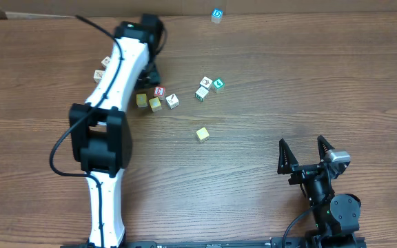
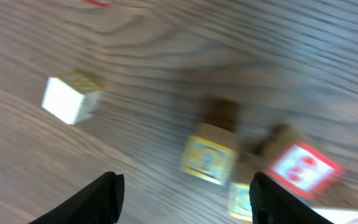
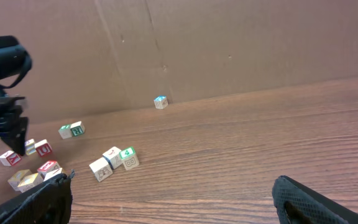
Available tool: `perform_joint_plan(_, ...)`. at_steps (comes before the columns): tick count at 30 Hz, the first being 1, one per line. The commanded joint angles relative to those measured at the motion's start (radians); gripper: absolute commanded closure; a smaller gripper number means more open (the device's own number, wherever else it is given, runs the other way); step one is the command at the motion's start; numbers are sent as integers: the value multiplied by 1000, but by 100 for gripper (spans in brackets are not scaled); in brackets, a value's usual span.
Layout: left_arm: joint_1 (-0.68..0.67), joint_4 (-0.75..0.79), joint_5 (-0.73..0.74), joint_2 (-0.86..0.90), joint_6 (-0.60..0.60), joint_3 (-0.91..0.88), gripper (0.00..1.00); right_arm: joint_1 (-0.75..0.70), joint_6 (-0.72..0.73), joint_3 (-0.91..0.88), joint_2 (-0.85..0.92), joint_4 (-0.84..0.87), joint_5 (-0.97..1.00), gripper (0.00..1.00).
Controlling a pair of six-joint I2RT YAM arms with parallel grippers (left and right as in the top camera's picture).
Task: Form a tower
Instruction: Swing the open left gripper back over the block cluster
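Left of the green 4 cube and two white cubes, which are standing side by side on the counter [image 1: 267, 103], the left pincer [image 2: 188, 199] is hovering spread and empty above a yellow cube [image 2: 209, 155]. It should be centring squarely before squeezing. Far right of those three cubes, the right pincer [image 1: 305, 157] is hanging spread wide.

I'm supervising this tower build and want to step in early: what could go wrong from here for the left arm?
1. The open left gripper is above a tight cluster: the yellow cube sits close beside the red cube, so closing might catch or shove both.
2. A second yellow cube lies right by one finger, which might knock it when descending.
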Motion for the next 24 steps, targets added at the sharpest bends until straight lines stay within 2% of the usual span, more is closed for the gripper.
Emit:
perform_joint_plan(1,54,-21,-22,23,5,2,37,-3,5,-10,-12,5,0,0)
perform_joint_plan(5,122,-54,-22,23,12,2,30,-3,5,-10,-12,5,0,0)
perform_joint_plan(10,195,-93,-21,22,32,2,28,-3,5,-10,-12,5,0,0)
perform_joint_plan(11,206,-100,-21,22,45,2,24,-3,5,-10,-12,5,0,0)
perform_joint_plan(17,249,-100,-20,22,174,-8,20,-3,5,-10,-12,5,0,0)
perform_joint_plan(20,251,-79,-9,22,238,-20,23,-3,5,-10,-12,5,0,0)
perform_joint_plan(24,251,-7,137,22,396,-53,22,-3,5,-10,-12,5,0,0)
